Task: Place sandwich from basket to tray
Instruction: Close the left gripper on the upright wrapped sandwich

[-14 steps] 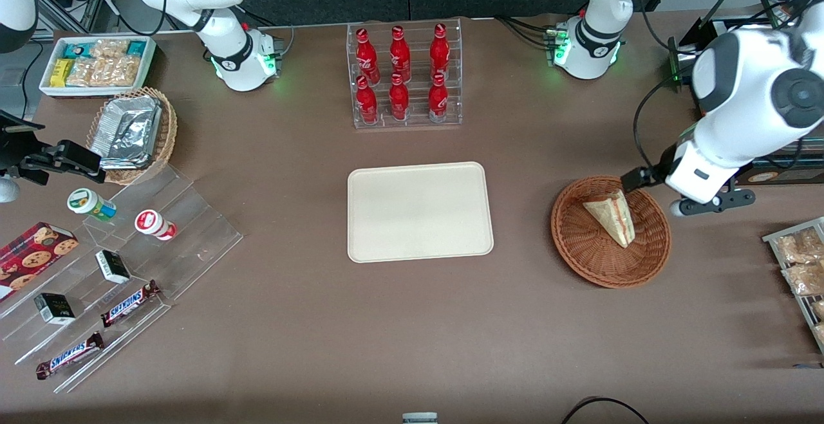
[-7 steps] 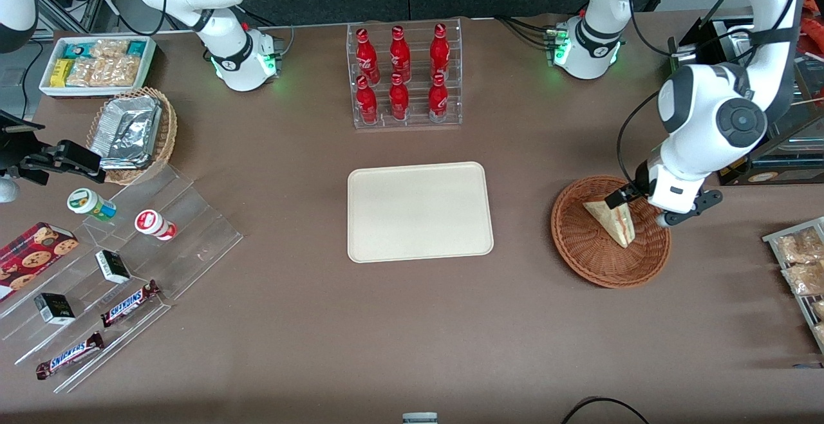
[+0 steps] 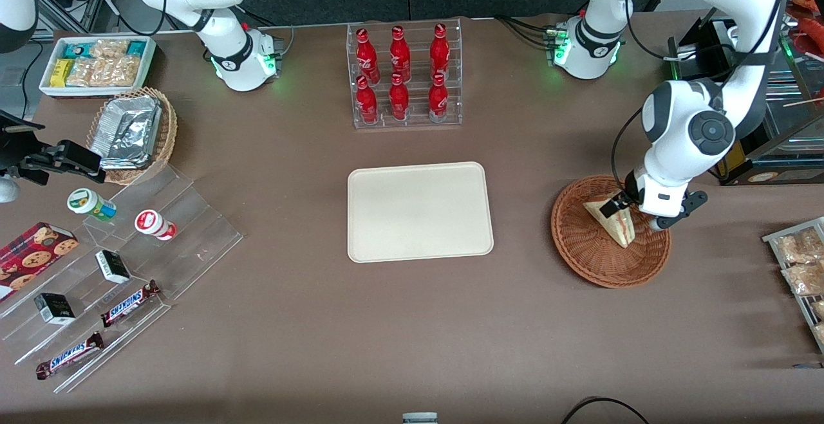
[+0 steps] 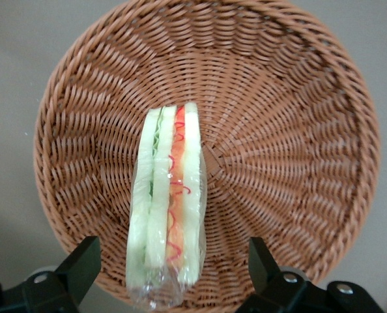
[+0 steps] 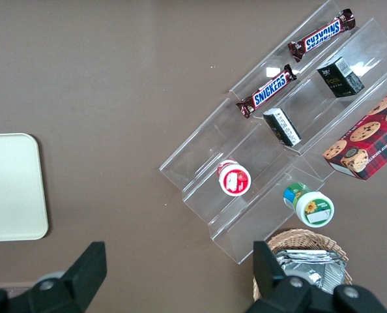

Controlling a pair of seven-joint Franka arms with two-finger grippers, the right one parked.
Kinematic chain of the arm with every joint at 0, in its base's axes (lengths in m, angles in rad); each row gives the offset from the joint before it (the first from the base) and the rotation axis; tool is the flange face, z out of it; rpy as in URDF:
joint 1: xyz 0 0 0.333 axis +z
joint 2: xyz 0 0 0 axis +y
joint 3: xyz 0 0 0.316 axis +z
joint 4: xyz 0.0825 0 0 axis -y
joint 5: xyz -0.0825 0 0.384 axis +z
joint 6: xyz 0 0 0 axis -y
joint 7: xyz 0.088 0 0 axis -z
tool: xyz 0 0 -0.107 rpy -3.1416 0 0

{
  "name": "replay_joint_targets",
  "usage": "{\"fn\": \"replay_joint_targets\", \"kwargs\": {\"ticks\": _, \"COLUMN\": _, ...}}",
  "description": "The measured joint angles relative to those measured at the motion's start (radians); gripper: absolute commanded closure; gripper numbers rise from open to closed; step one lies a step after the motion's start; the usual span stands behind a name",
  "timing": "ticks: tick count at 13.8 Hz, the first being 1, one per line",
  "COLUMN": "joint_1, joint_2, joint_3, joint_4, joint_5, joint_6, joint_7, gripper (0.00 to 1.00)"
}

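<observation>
Two dark fingers (image 4: 81, 264) of the left arm's gripper (image 4: 171, 274) stand spread wide, one on each side of the sandwich (image 4: 167, 208), with clear wicker showing between each finger and the bread, so nothing is gripped. Only the finger ends show in the wrist view; the rest of the gripper is cut off at the picture's edge. In the front view the gripper (image 3: 623, 213) hangs low over the basket (image 3: 582, 250), at about 1 o'clock from the basket's centre, and the white wrist housing covers part of the basket's rim toward the working arm's end of the table; from there the fingers are largely hidden under the wrist. The sandwich lies inside the basket in a clear wrapper, its cut edge facing up in the wrist view, with pale bread layers and a red-orange filling stripe running along its length. Its long axis runs between the two fingers. In the front view the sandwich (image 3: 617, 226) narrows to a point toward about 5 o'clock, nearer the front camera. Beside the basket, toward 9 o'clock, the cream tray (image 3: 420, 212) lies flat on the brown table (image 3: 412, 334), well apart from the basket.
</observation>
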Motion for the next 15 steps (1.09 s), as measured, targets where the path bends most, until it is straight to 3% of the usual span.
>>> {"fn": "replay_joint_targets", "kwargs": {"ticks": 2, "joint_1": 0.002, "joint_2": 0.022, "joint_3": 0.000, "joint_4": -0.014, "joint_5": 0.000, "joint_6": 0.038, "joint_7": -0.024, "gripper": 0.07}}
{"fn": "replay_joint_targets", "kwargs": {"ticks": 3, "joint_1": 0.003, "joint_2": 0.031, "joint_3": 0.001, "joint_4": -0.019, "joint_5": 0.000, "joint_6": 0.051, "joint_7": -0.033, "gripper": 0.30}}
{"fn": "replay_joint_targets", "kwargs": {"ticks": 4, "joint_1": 0.005, "joint_2": 0.040, "joint_3": 0.001, "joint_4": -0.024, "joint_5": 0.000, "joint_6": 0.059, "joint_7": -0.047, "gripper": 0.75}}
{"fn": "replay_joint_targets", "kwargs": {"ticks": 5, "joint_1": 0.005, "joint_2": 0.048, "joint_3": 0.001, "joint_4": -0.028, "joint_5": 0.000, "joint_6": 0.067, "joint_7": -0.062, "gripper": 0.99}}
{"fn": "replay_joint_targets", "kwargs": {"ticks": 15, "joint_1": 0.003, "joint_2": 0.052, "joint_3": -0.002, "joint_4": -0.003, "joint_5": 0.004, "joint_6": 0.026, "joint_7": -0.086, "gripper": 1.00}}
